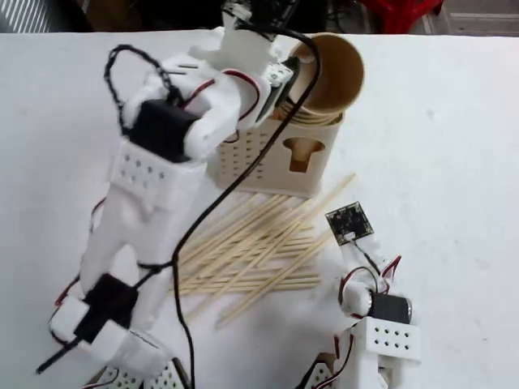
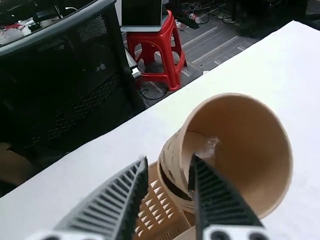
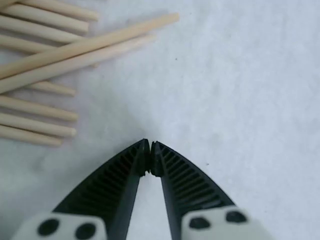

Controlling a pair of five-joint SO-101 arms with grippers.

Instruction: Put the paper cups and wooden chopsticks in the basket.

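Between left gripper [image 2: 168,159] jaws (apart, straddling rim): seat tilted paper cup [image 2: 245,150] level in basket [image 2: 152,207]; right gripper [image 3: 150,152] jaws together.

Stacked tan paper cups [image 1: 332,73] tilted in cream basket [image 1: 251,158], wooden chopsticks [image 1: 259,243] — scattered just beside it

matt paper cups [image 2: 250,160], smooth pale wooden chopsticks [image 1: 259,251], perforated plastic basket [image 1: 272,174], table [image 1: 438,203] — matt white, faintly textured

White table [image 1: 454,121]; beyond it, red stool [image 2: 171,35], black mesh chair [image 2: 65,85], tiled floor [image 2: 220,42] (cables [image 2: 197,17] lying loose).
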